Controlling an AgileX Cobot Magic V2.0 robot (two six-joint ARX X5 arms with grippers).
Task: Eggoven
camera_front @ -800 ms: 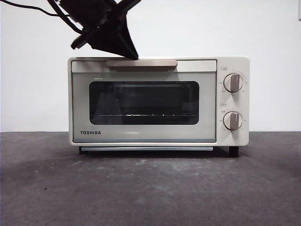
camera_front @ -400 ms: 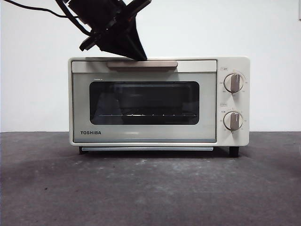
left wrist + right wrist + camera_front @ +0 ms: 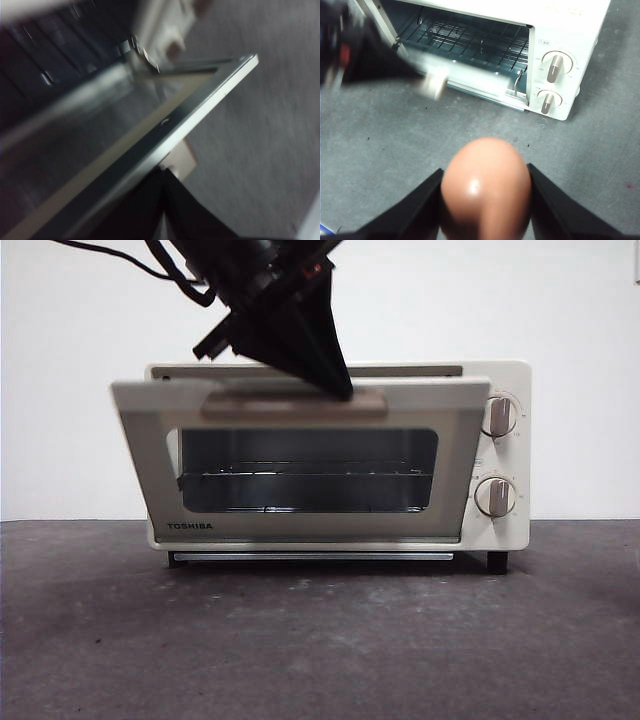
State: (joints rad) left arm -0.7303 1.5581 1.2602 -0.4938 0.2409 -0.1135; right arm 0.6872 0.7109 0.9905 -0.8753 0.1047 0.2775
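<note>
The cream TOSHIBA oven (image 3: 500, 455) stands on the grey table. Its glass door (image 3: 300, 475) is tilted partly open, and the wire rack (image 3: 305, 475) shows behind it. My left gripper (image 3: 338, 388) comes down from above with its jaws together and its tip against the beige handle (image 3: 295, 404). The left wrist view shows the handle (image 3: 181, 161) at the jaw tips (image 3: 164, 172) and the door's edge (image 3: 210, 100). My right gripper (image 3: 484, 171) is shut on the reddish-brown egg (image 3: 485, 187). It holds the egg above the table in front of the oven (image 3: 570, 30).
Two knobs (image 3: 497, 416) (image 3: 494, 497) sit on the oven's right panel. The grey table (image 3: 320, 640) stretches in front of the oven. In the right wrist view the left arm (image 3: 365, 60) is a dark blur at the door's handle (image 3: 434, 83).
The oven door was closed and is now tilted partly open. The left gripper has moved out from the oven and down along with the handle.
</note>
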